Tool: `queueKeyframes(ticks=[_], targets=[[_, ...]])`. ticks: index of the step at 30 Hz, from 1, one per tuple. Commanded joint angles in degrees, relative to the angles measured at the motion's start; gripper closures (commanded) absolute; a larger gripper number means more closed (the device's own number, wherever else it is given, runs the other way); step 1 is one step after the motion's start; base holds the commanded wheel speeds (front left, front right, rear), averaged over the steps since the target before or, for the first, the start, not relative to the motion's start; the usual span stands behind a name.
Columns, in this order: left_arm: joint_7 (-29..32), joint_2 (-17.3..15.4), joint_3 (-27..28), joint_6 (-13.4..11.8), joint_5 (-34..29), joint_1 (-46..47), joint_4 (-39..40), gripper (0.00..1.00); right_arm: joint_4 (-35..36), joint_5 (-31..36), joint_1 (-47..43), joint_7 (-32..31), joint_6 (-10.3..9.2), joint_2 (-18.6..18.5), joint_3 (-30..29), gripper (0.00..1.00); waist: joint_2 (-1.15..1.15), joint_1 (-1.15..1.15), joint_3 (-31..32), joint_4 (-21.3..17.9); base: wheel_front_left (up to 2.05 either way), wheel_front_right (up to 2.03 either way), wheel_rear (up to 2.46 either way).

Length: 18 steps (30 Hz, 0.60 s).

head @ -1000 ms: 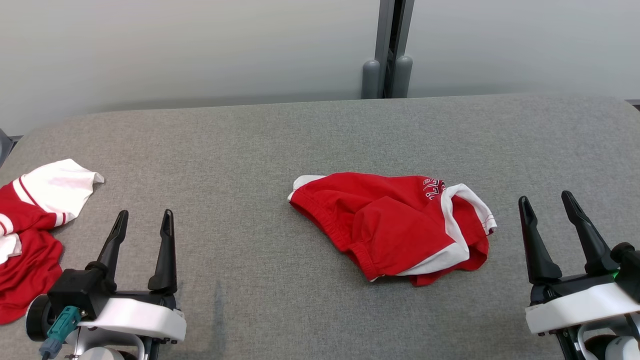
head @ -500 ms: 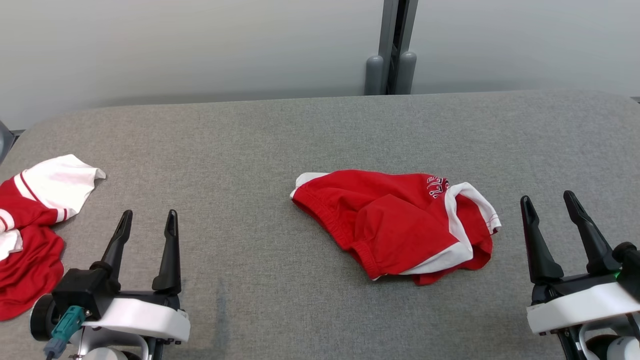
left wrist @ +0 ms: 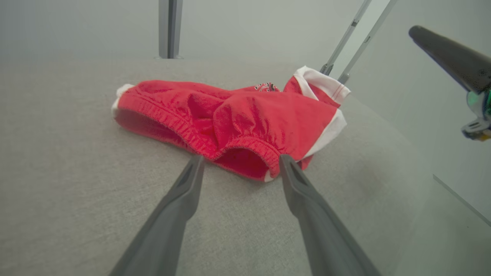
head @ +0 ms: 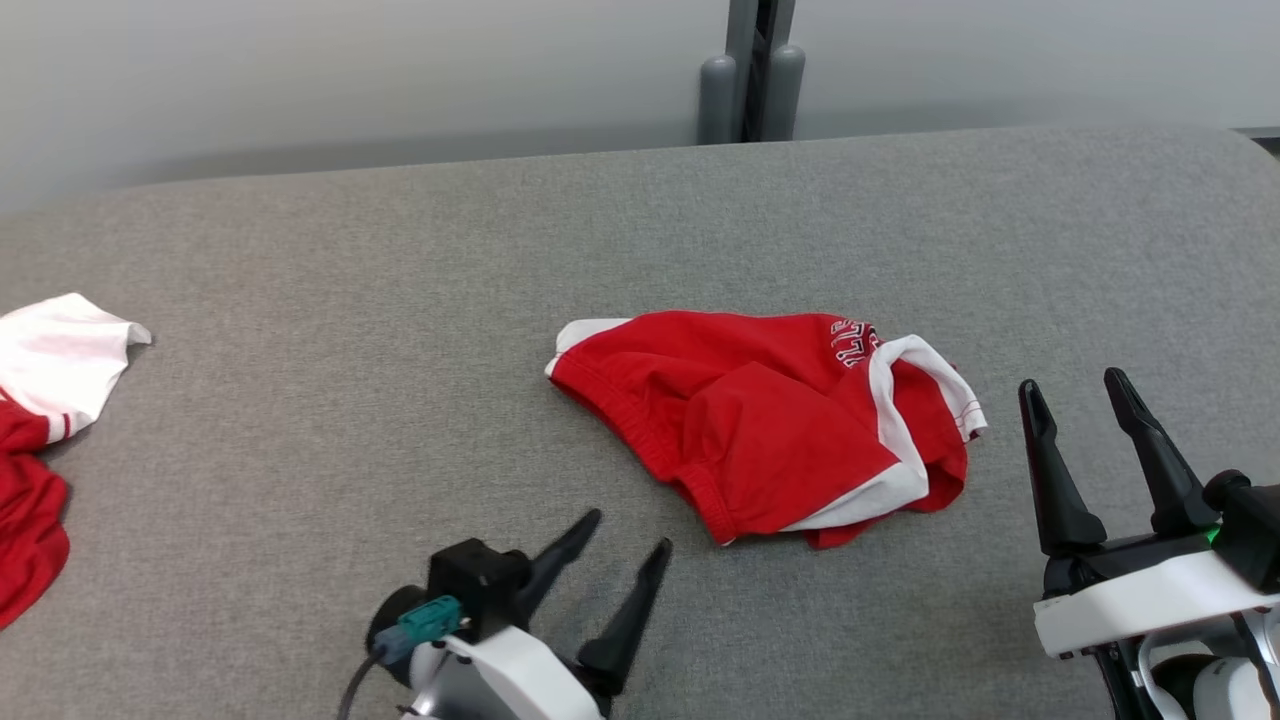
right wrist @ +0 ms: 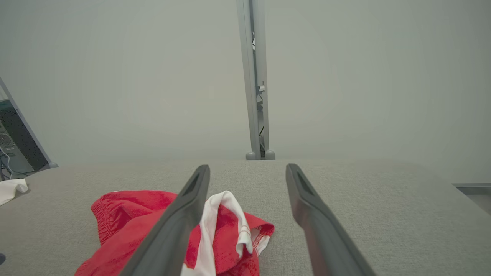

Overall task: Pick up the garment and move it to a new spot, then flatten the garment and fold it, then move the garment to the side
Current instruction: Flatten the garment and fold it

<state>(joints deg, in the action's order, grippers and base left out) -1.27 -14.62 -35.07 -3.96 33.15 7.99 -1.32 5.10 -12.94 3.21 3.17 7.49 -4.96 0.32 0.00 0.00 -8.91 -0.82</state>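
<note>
The garment [head: 770, 420] is a crumpled pair of red shorts with white trim, lying in the middle of the grey table [head: 400, 300]. My left gripper [head: 629, 530] stands open just short of its near left edge, fingers angled toward it. In the left wrist view the elastic hem of the garment [left wrist: 230, 115] lies right at the tips of my left gripper [left wrist: 242, 157], with nothing between the fingers. To the right of the shorts my right gripper [head: 1071, 380] is open and empty. In the right wrist view the garment [right wrist: 126, 214] sits low and left of my right gripper [right wrist: 247, 166].
A second red and white garment [head: 40, 400] lies at the table's left edge. A grey post [head: 750, 70] stands behind the far edge against a pale wall. Bare grey table surrounds the shorts on all sides.
My left arm has swung right, from the table's left side to the near edge of the shorts. The head camera has shifted a little. The right gripper has stayed put.
</note>
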Motion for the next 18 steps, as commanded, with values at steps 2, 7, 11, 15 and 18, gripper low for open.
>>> queueKeyframes(ticks=[2,7,11,15,18], targets=[[2.5,2.1,-3.1,3.0,1.5,2.2,-2.8,0.0,-0.3,-0.1,1.2,0.6,0.01,0.1,0.6,0.0,0.0,0.0,-2.0,-2.0,0.0,0.0,0.0],[4.2,4.6,-5.6,6.4,2.9,5.1,-8.9,0.0,-1.4,-0.6,2.2,1.4,0.01,0.2,1.0,0.0,0.0,0.0,-3.8,-4.5,0.0,0.0,0.0],[2.4,5.6,-4.7,6.9,2.7,7.8,-12.6,0.0,-1.7,-0.7,2.5,2.0,0.01,0.4,0.9,0.0,0.0,0.0,-4.9,-6.2,0.0,0.0,0.0],[1.3,5.7,-4.0,7.2,2.7,9.3,-14.6,0.0,-2.2,-1.0,2.8,2.5,0.01,0.7,0.8,0.0,0.0,0.0,-5.3,-7.0,0.0,0.0,0.0],[1.0,5.5,-4.0,8.3,3.5,10.4,-15.2,1.0,-2.9,-1.1,2.9,2.9,0.01,0.8,0.5,0.0,0.0,0.0,-5.4,-7.3,0.0,0.0,0.0]])
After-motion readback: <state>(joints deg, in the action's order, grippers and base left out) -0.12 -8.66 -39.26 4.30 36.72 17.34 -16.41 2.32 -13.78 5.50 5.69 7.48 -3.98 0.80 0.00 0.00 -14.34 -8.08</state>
